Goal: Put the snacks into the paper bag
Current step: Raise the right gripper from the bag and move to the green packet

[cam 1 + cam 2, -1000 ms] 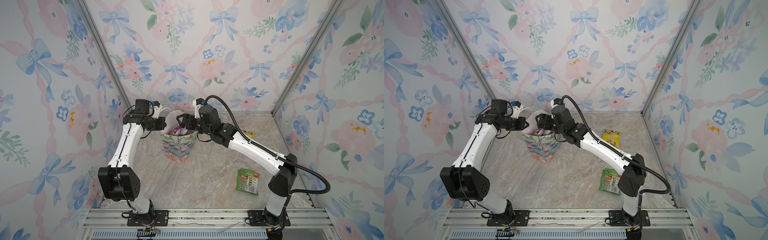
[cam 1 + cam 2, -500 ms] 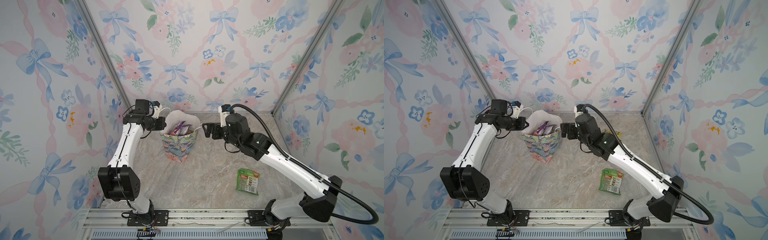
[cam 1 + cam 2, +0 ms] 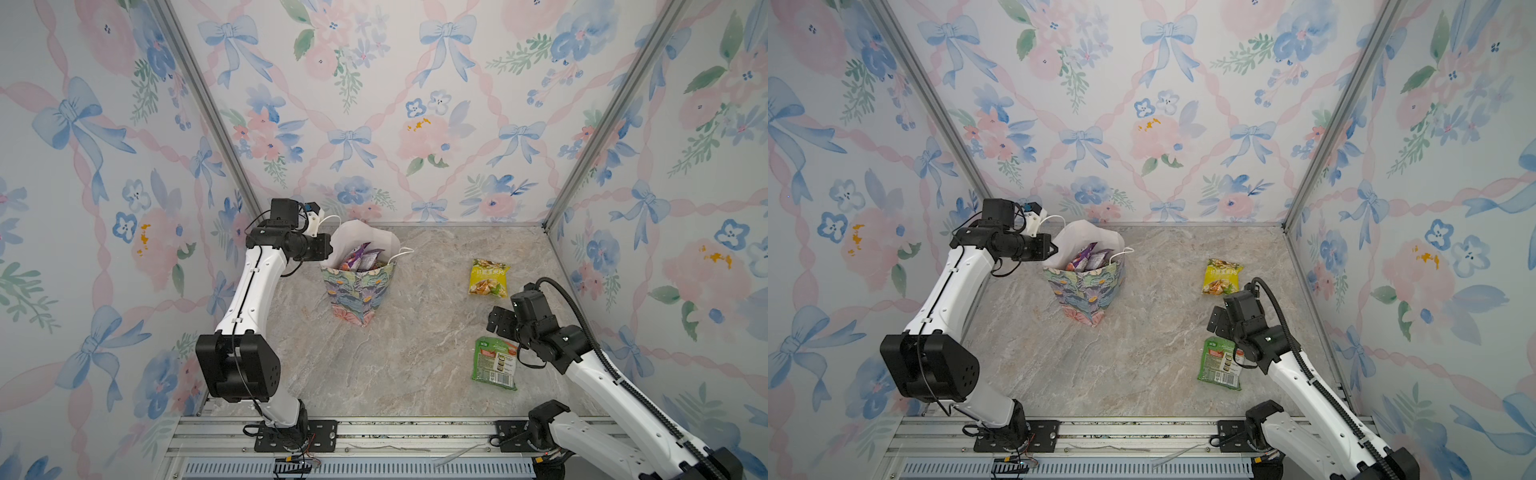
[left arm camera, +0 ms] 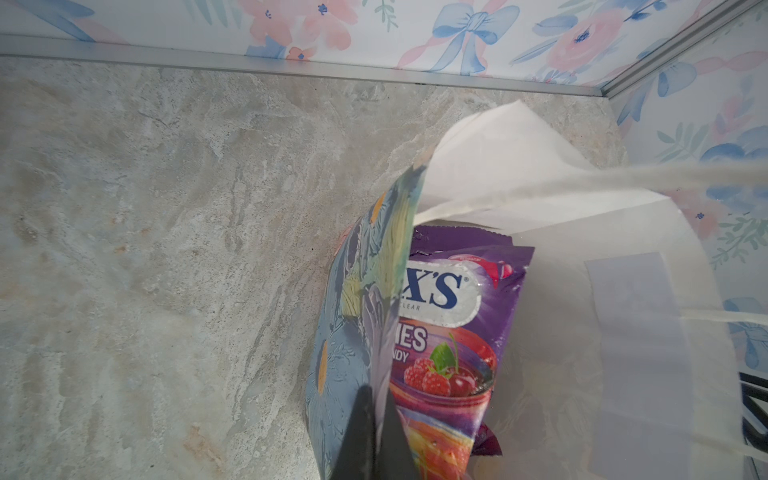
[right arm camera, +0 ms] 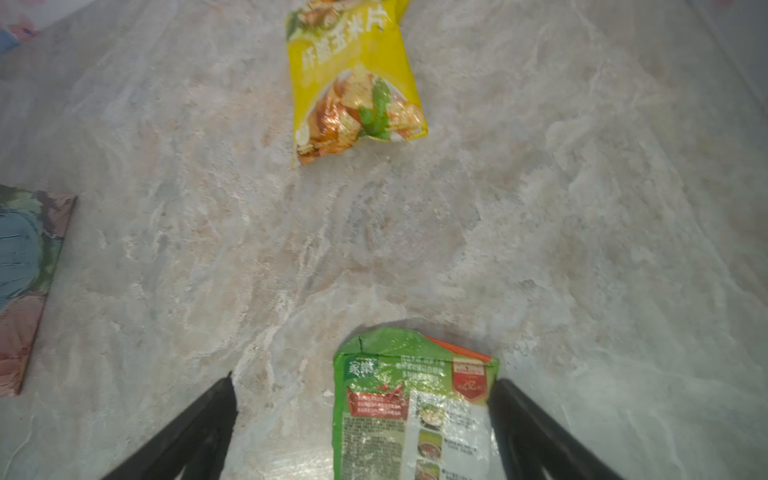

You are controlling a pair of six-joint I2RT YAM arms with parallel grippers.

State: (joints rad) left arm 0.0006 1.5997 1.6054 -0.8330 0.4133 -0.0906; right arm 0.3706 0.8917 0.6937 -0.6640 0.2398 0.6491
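The paper bag [image 3: 359, 286] [image 3: 1086, 291] stands upright at the back left, with purple snacks [image 3: 361, 259] sticking out of its mouth. My left gripper [image 3: 328, 249] [image 4: 376, 395] is shut on the bag's flowered side wall [image 4: 353, 311], next to a purple FOX'S packet [image 4: 449, 324]. A yellow packet [image 3: 488, 277] [image 5: 353, 83] and a green packet [image 3: 494, 363] [image 5: 411, 415] lie flat on the right. My right gripper [image 3: 498, 324] [image 5: 363, 379] hovers open over the green packet's far end, one finger on each side.
Flowered walls close in the marble floor on three sides, with metal posts [image 3: 582, 145] at the back corners. An aluminium rail [image 3: 374, 432] carrying both arm bases runs along the front. The bag's lower corner [image 5: 25, 282] shows in the right wrist view.
My right arm has swung away from the bag's mouth to the right and dropped over the green packet, its jaws opening a little wider. The left arm and the bag have stayed put.
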